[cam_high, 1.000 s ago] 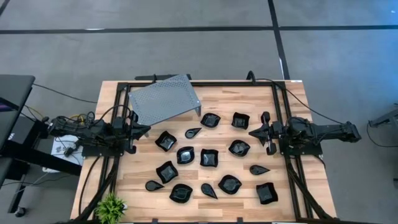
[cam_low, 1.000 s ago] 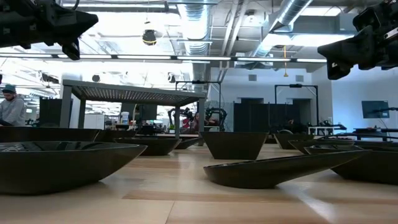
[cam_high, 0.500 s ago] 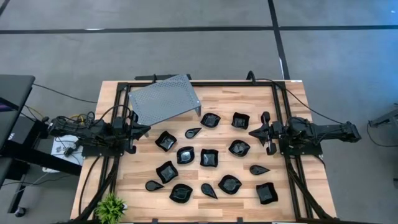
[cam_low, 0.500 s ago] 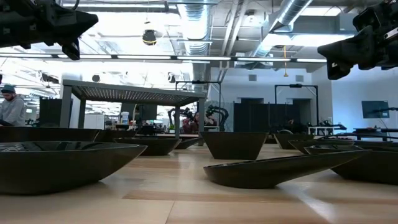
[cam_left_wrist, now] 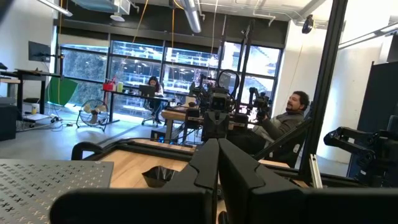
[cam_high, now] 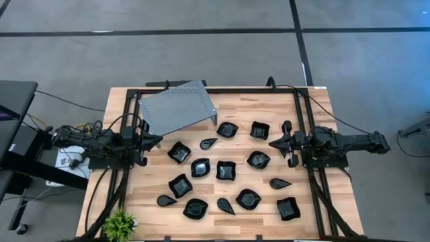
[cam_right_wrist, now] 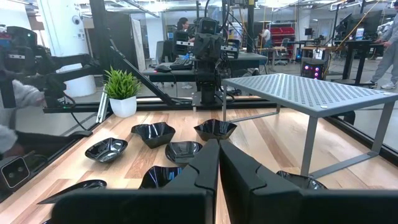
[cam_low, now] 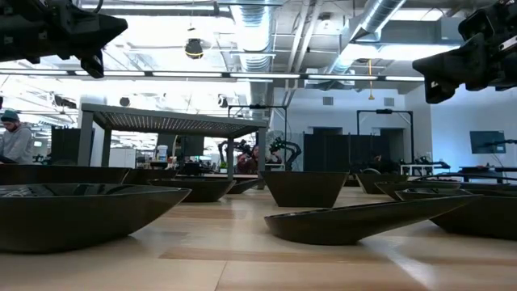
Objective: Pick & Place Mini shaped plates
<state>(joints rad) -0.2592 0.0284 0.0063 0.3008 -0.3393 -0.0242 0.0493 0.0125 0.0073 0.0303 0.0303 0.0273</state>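
Observation:
Several mini shaped plates, glossy black, lie scattered on the wooden table (cam_high: 269, 101): a squarish one (cam_high: 226, 170), a leaf-shaped one (cam_high: 200, 167), a teardrop one (cam_high: 208, 143). Each rests on its base. My left gripper (cam_high: 158, 139) hovers shut at the table's left side, above the wood. My right gripper (cam_high: 272, 143) hovers shut at the right side, facing it. Both fingertip pairs meet in the wrist views, left gripper (cam_left_wrist: 218, 144), right gripper (cam_right_wrist: 218, 144). Neither touches a plate.
A grey perforated metal stand (cam_high: 177, 106) stands on legs at the far left of the table. A small green plant (cam_high: 119, 222) sits at the near left corner. A black frame (cam_high: 215, 90) runs along the table's edges. People sit in the room beyond.

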